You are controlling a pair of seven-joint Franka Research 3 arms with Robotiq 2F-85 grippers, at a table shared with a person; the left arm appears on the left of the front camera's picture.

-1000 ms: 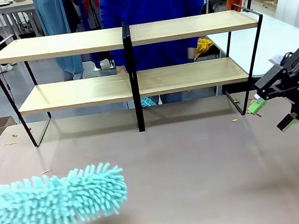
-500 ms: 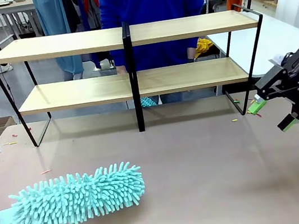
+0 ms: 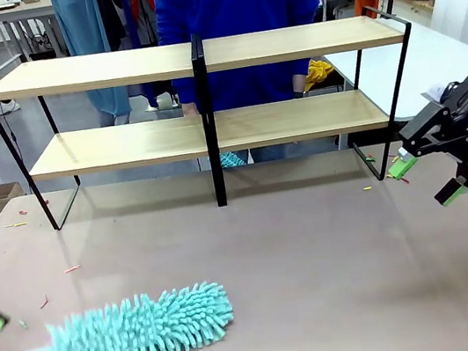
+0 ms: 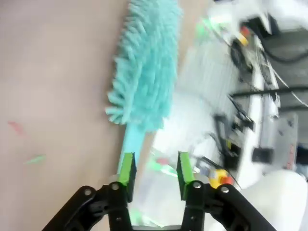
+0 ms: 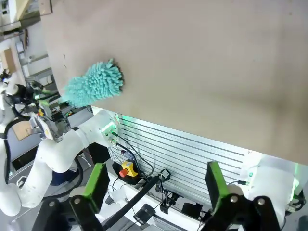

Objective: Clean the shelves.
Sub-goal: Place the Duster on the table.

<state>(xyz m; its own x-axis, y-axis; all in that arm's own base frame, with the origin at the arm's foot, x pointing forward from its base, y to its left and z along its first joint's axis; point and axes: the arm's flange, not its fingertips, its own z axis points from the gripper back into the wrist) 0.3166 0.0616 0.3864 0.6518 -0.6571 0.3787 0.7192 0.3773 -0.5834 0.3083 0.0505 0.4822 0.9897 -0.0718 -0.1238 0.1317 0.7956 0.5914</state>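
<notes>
Beige worktop (image 3: 317,251) spreads across the front view and carries the shelves (image 3: 209,130), a wide two-tier rack of light-wood boards on a thin black frame with a central black post, standing along the far side of that worktop. Behind the shelves stands a person in a blue top (image 3: 235,15), with fingers resting at the back edge of the lower board. Well in front of the shelves, toward the near left part of the worktop, lies a teal fluffy duster (image 3: 139,333), its pale handle pointing off to the left and blurred. In the left wrist view the duster's handle (image 4: 131,147) runs toward the left end effector (image 4: 154,168), whose green-padded fingers stand parted with open space between them; one pad sits just beside the handle's end, and nothing is clamped. To the right of the shelves, past their end frame, the right end effector (image 3: 421,177) hangs above the worktop edge with its fingers spread wide and nothing between them. A few small coloured scraps (image 3: 71,269) lie on the worktop in front of the shelves' left end.
</notes>
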